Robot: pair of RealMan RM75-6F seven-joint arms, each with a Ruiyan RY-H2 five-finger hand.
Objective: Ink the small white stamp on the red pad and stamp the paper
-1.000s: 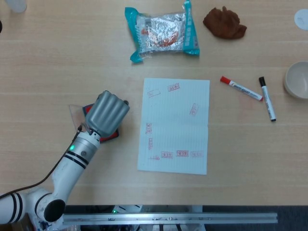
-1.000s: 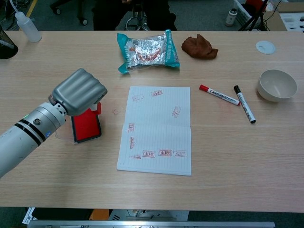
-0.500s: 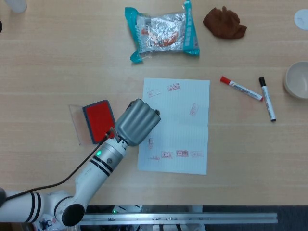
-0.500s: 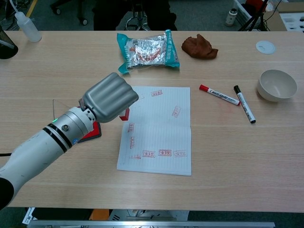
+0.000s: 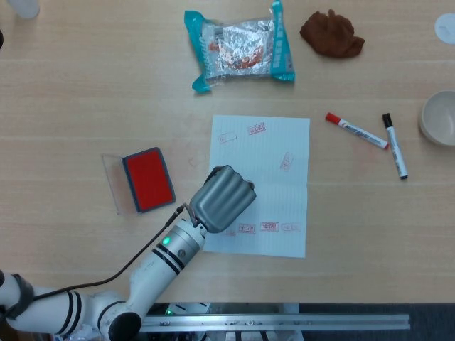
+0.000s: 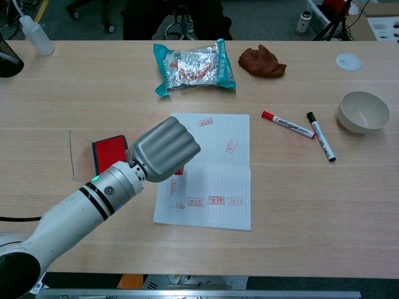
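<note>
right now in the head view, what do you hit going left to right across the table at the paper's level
red pad → left hand, over the paper's left part → paper → red-capped marker → black-capped marker → bowl at the right edge.

Light wood table (image 5: pixel 85 92) with lined paper (image 5: pixel 274 177) in the middle and a red ink pad (image 5: pixel 148 179) just left of it. Along the back sit a snack bag (image 5: pixel 242 46) and brown cloth (image 5: pixel 331 33). Two markers (image 5: pixel 357 131) and a white bowl (image 5: pixel 439 118) lie off to the right.
</note>
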